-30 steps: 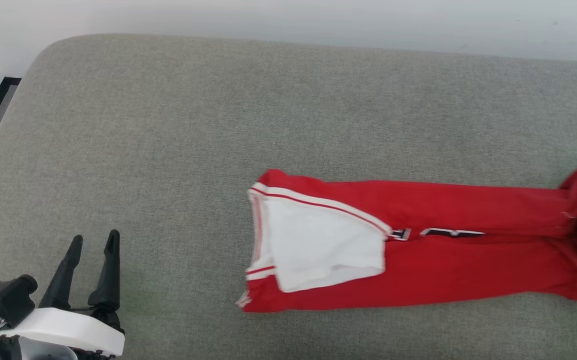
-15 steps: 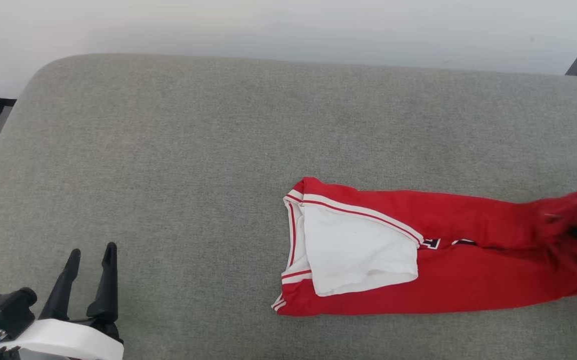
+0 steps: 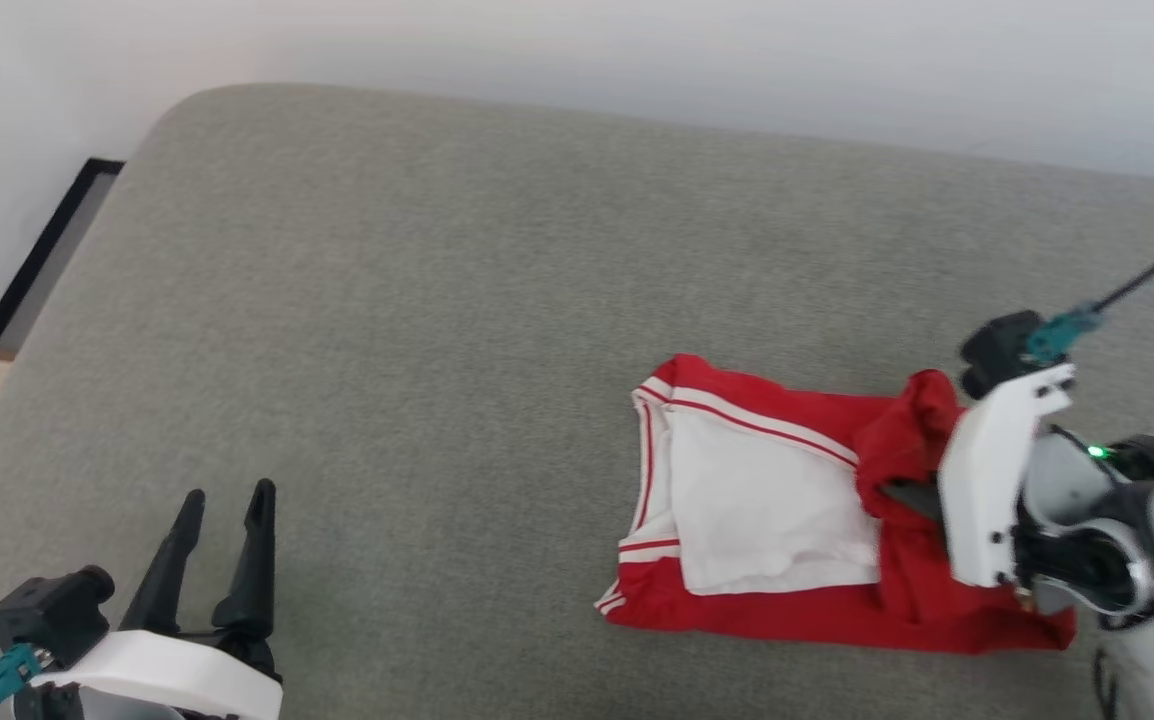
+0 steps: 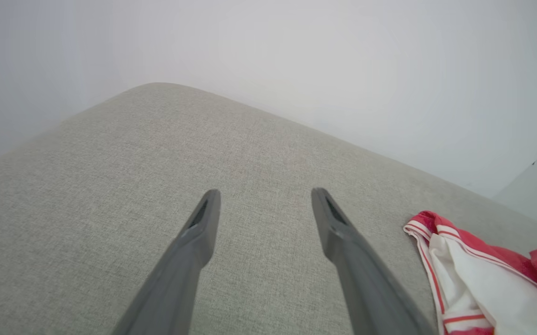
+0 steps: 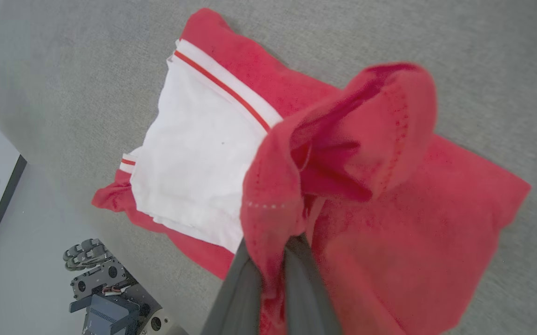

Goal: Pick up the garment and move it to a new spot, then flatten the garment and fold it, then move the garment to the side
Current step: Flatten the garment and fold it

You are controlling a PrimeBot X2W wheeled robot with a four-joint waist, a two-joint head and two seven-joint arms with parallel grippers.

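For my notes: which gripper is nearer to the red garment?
Right. The right gripper is shut on a red fold of the garment; the left gripper stands open, far to its left.

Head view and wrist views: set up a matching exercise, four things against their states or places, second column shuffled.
1. left gripper
2. right gripper
3. white sleeve
4. grey cushion

A. shut on a raised red fold
B. lies beneath the red jersey T-shirt
C. open, holding nothing
D. folded across the shirt's red body

Pairs: 1-C, 2-A, 3-D, 4-B.
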